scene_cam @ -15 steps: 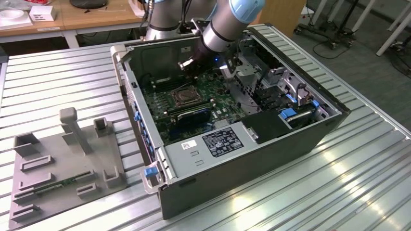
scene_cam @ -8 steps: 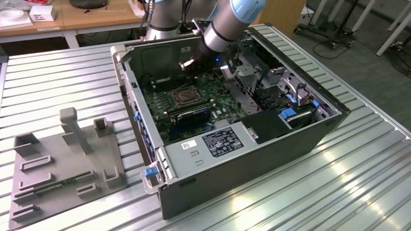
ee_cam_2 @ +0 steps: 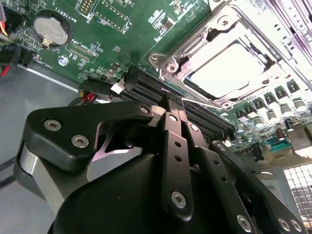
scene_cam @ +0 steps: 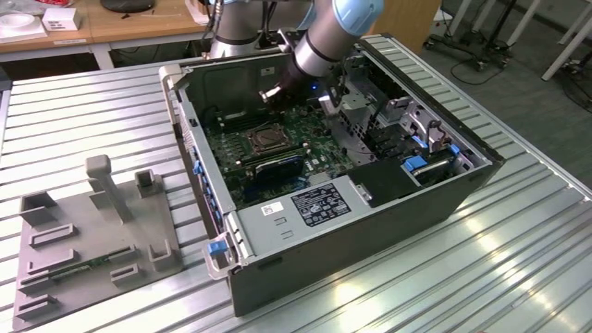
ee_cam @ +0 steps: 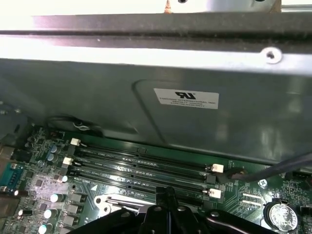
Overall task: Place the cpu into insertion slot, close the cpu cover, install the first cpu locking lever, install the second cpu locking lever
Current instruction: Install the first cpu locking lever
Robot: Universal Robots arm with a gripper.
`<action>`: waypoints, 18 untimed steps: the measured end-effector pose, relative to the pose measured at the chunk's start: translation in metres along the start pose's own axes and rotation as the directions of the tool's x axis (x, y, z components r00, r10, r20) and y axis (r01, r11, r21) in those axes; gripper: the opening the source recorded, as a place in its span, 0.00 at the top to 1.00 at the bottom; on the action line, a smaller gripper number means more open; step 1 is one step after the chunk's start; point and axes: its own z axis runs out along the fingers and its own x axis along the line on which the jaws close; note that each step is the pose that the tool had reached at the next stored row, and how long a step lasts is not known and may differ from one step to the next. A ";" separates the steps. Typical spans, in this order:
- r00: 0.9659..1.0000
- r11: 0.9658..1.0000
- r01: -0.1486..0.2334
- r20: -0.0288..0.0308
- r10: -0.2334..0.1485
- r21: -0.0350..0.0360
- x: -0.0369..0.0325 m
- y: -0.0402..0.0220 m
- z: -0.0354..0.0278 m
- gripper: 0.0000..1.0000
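Jaws pinched together, gripping nothing, poised over the memory slots, just beside the chip lying under its closed silver cover.

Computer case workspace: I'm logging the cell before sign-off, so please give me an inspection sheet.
Surface: ribbed metal table carrying the open computer case.
Job's things: processor chip sits under the cover frame, which lies flat; latching cannot be judged.
Clutter: grey parts tray on the table at the exterior view's left.
Gripper: gripper shut, empty, over the memory slots.
Cables: red wires at the board's edge.
Surroundings: wooden desk beyond the table.
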 end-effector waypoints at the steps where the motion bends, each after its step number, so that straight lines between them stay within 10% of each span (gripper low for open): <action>1: 1.000 1.000 0.000 0.000 0.000 0.000 -0.0004 -0.0003 0.0004 0.89; 18: 1.000 1.000 0.000 0.000 0.000 0.002 -0.0034 -0.0003 0.0067 0.89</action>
